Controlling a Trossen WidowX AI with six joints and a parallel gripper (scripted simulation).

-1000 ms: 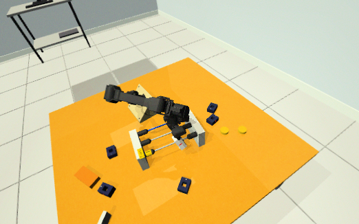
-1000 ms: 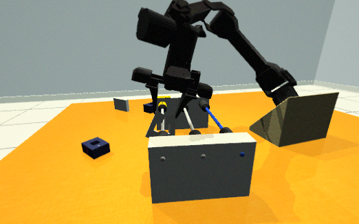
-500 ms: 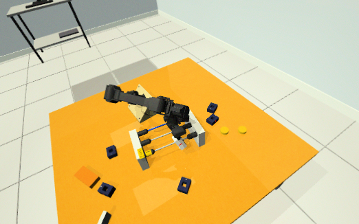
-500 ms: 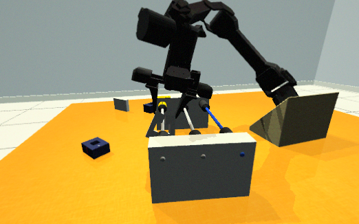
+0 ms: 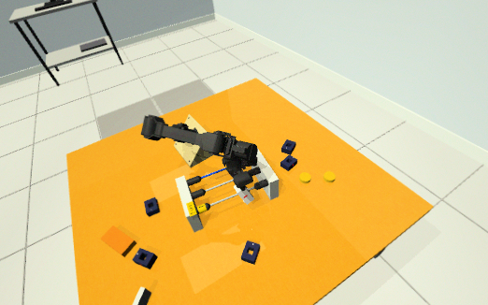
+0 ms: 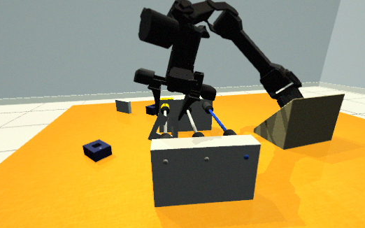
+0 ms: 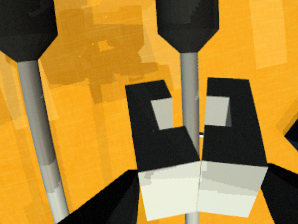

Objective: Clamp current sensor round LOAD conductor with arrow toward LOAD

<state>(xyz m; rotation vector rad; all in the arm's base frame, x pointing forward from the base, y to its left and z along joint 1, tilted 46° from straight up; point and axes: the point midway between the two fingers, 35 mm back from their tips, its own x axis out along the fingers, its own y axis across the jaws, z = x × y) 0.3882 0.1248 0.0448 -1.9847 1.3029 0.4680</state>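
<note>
The white-and-black current sensor (image 5: 244, 195) (image 6: 175, 129) (image 7: 230, 182) is between my fingers, over the outer grey conductor (image 5: 223, 199) (image 6: 165, 122) (image 7: 189, 75), near the right end block in the top view. Its halves meet at one end and stand apart at the other, with the conductor showing in the gap. Whether there is a red mark on its white face, and which direction any arrow there points, is too small to tell. My gripper (image 5: 243, 187) (image 6: 169, 116) (image 7: 199, 176) is shut on the sensor's sides. A yellow marker (image 5: 192, 209) (image 6: 166, 98) stands at this conductor's far end; its lettering is unreadable.
White-topped end blocks (image 5: 267, 175) (image 6: 204, 175) carry the conductors, including a middle grey one (image 5: 219, 185) and a blue one (image 5: 214, 173) (image 6: 218, 120). Several navy blocks (image 5: 251, 253) (image 6: 97, 150), yellow discs (image 5: 305, 178) and an orange block (image 5: 118, 239) lie around. A beige wedge (image 6: 309, 122) stands by the arm.
</note>
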